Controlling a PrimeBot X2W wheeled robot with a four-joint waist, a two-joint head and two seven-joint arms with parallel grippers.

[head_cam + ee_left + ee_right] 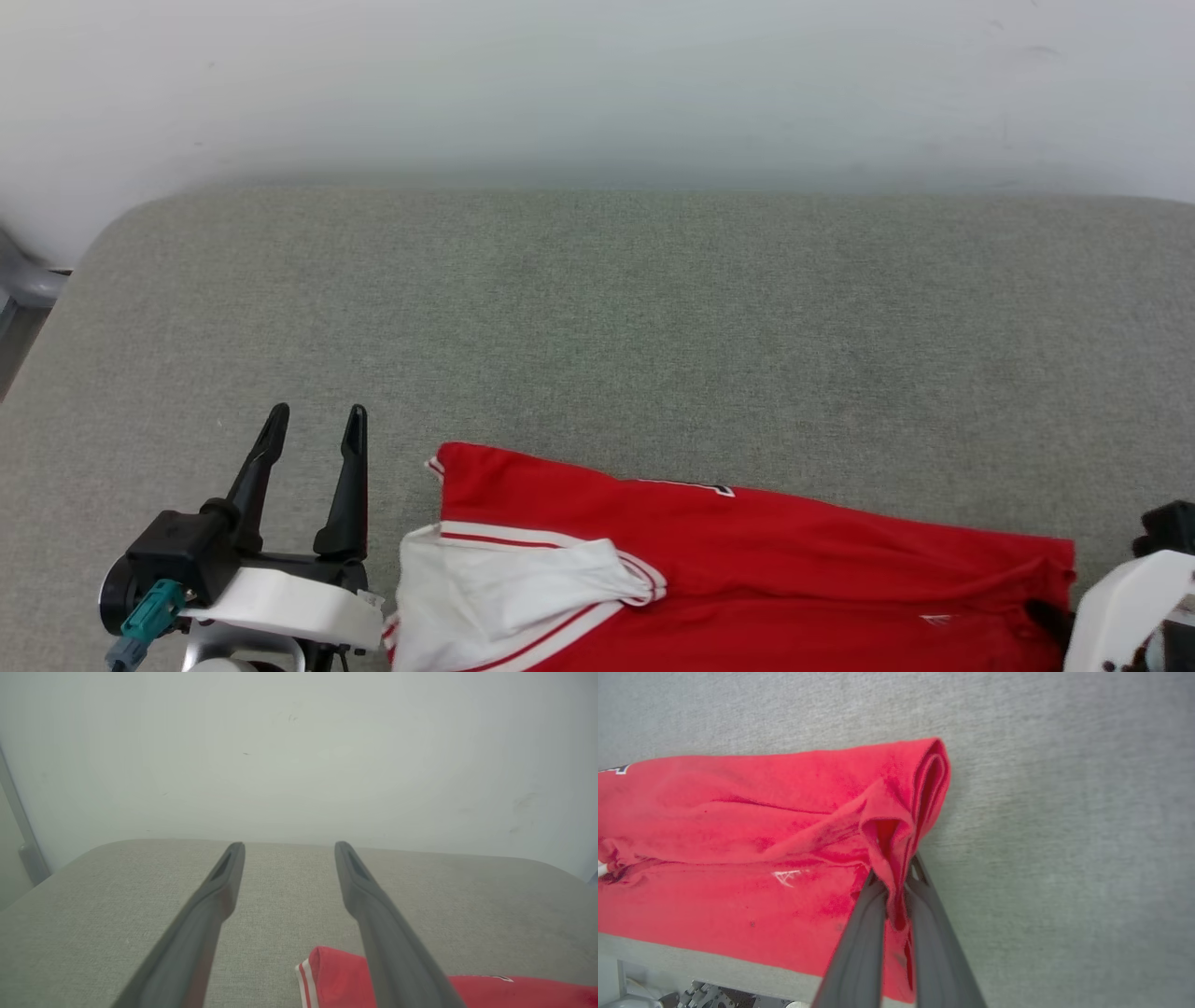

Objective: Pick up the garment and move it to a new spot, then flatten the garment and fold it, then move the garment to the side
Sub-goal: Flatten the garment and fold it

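The garment (747, 560), a bright red jersey with a white sleeve and red-white striped trim, lies along the near edge of the grey table (597, 317). Its sleeve is folded over at the left end. My left gripper (313, 425) stands open just left of the garment, nothing between its fingers (219, 891); a red corner of the garment (336, 975) shows under its right finger. At the garment's right end, my right gripper (896, 877) is shut on a bunched red fold of the garment (784, 826). The number and lettering are mostly hidden.
A pale wall (597, 84) rises right behind the table's far edge. The table's rounded left corner (103, 243) drops off to the floor. A wide stretch of bare grey cloth (653, 355) lies beyond the garment.
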